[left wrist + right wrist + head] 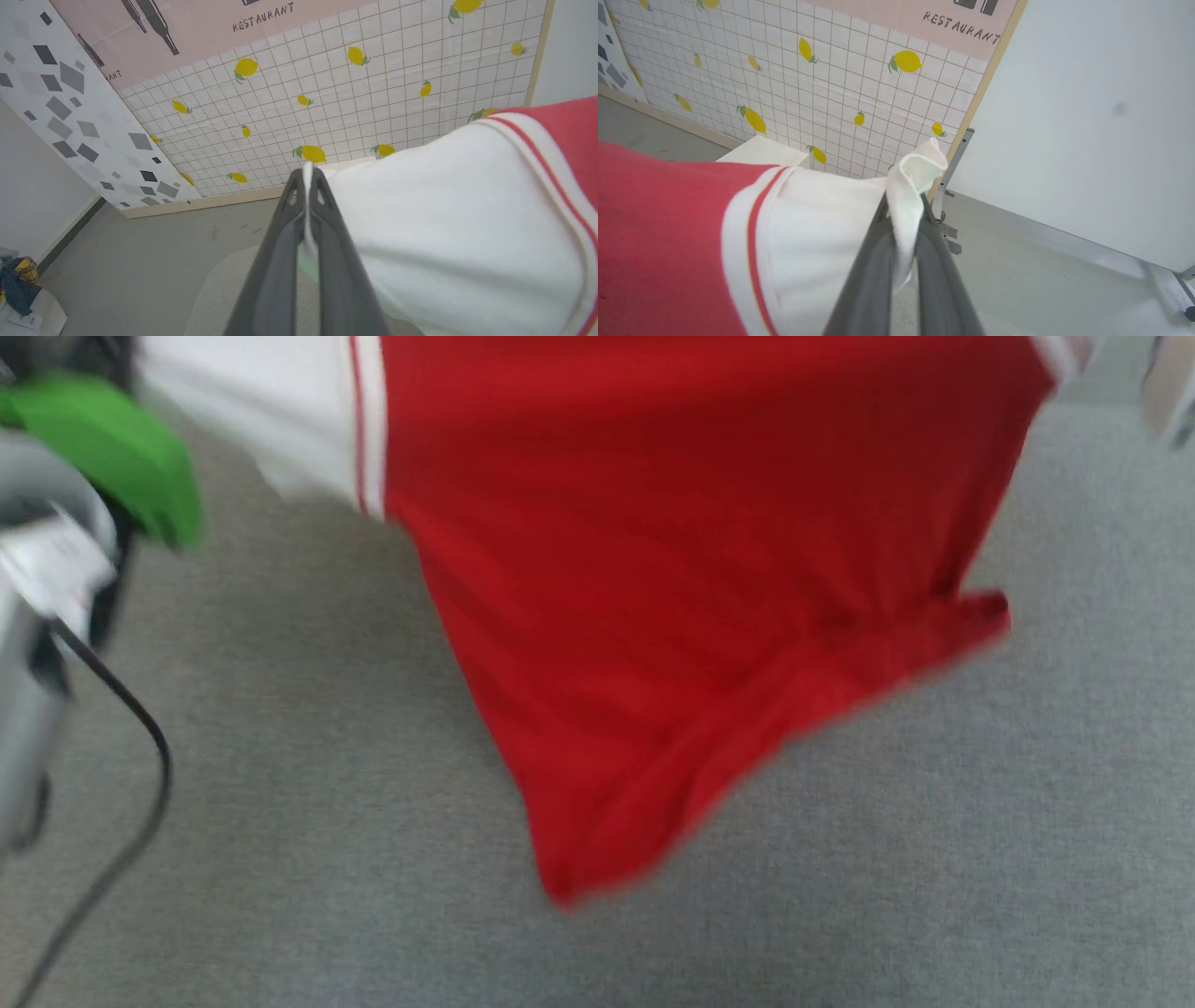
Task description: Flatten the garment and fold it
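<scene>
Where: garment (653,569) hung aloft between both tools, over the grey mat (280,784).
Left: left tool (306,176) clenched on its white edge.
Right: right tool (903,204) clenched likewise.
Progress: seemingly early; neither flattened nor folded.

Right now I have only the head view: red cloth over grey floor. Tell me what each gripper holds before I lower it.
Observer: The left gripper is shut on a white edge of the garment.
Operator: Now the right one.
Observer: The right gripper is shut on white cloth too, with a fold bunched up past the jaws.
Operator: Report what stands ahead.
Observer: A wall panel printed with lemons on a grid.
</scene>
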You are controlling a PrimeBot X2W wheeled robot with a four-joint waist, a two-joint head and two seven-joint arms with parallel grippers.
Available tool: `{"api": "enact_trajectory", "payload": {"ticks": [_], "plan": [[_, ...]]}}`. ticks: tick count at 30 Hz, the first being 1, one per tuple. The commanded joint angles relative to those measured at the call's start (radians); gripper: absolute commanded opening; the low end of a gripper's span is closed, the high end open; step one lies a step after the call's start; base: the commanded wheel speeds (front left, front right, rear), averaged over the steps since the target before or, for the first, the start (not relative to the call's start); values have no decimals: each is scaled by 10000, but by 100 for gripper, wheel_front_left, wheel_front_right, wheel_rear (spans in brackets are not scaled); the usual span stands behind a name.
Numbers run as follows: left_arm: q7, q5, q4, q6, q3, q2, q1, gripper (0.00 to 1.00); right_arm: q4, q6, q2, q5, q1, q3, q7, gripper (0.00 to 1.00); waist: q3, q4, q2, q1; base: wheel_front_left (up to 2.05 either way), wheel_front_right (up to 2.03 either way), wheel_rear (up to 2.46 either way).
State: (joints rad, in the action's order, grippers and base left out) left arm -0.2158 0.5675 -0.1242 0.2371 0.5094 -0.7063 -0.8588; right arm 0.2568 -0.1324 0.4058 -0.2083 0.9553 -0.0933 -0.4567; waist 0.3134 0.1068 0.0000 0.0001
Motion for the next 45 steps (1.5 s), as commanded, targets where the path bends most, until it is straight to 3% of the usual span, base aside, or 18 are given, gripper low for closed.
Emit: {"api": "enact_trajectory", "payload": {"ticks": [1, 12, 18, 23, 24, 29, 38, 45], "plan": [[194, -230, -196, 156, -175, -61, -665, 0, 99, 17, 74, 181, 651, 47, 246, 0, 966, -552, 0, -1, 0, 0, 0], [2204, -971, -1586, 710, -1264, 518, -4400, 0, 991, 17, -262, 1794, 4469, 733, 2713, 0, 1784, -930, 0, -1, 0, 0, 0], [2735, -719, -2098, 443, -1225, 875, -4345, 0, 1563, 17, -444, 1841, 4379, 682, 3409, 0, 1602, -868, 0, -1, 0, 0, 0], [2719, -302, -2405, 54, -830, 1070, -2832, 0, 1937, 17, -360, 1094, 2694, 255, 3704, 0, 1189, -775, 0, -1, 0, 0, 0], [2519, 81, -2512, -77, -606, 1130, -1463, 0, 2016, 17, -350, 412, 1265, 187, 3838, 0, 811, -702, 0, -1, 0, 0, 0], [1996, 1158, -2249, -141, -495, 1281, 1191, 0, 1572, 17, -605, -646, -1467, 343, 3584, 0, -12, -549, 0, -1, 0, 0, 0], [1275, 3333, -347, 438, -766, 1529, 6163, 0, -734, 17, -1589, -1252, -6489, 1636, 2323, 0, -1280, -326, 0, -1, 0, 0, 0], [844, 4322, 864, 1004, -858, 1532, 8649, 0, -1916, 17, -2608, -869, -8909, 2457, 1225, 0, -1781, -237, 0, -1, 0, 0, 0]]}}
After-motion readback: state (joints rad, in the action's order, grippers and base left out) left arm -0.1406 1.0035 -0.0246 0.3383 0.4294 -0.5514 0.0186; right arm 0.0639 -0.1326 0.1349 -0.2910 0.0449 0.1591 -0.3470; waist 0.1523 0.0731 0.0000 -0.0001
